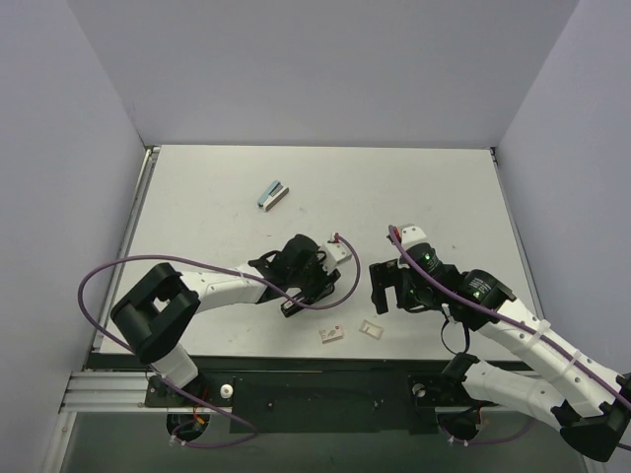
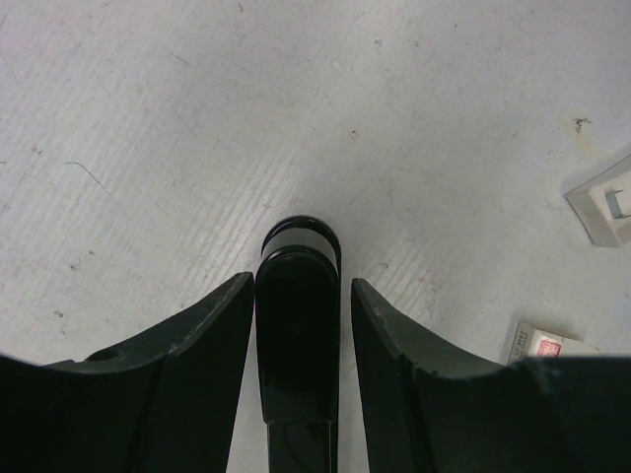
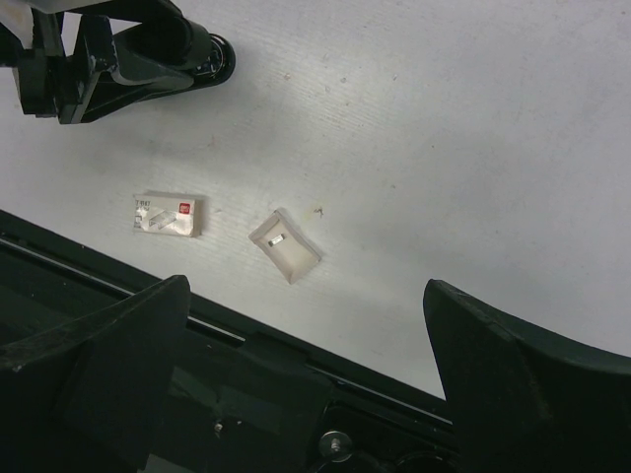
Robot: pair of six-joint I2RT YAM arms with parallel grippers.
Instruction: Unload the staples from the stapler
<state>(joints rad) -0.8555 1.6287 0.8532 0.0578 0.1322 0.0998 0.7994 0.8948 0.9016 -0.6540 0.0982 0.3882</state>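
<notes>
Flanking black bar, left pincer, grip unclear

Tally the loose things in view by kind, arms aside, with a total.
Stapler: 1
Black bar: 1
White boxes: 2
Total: 4
</notes>
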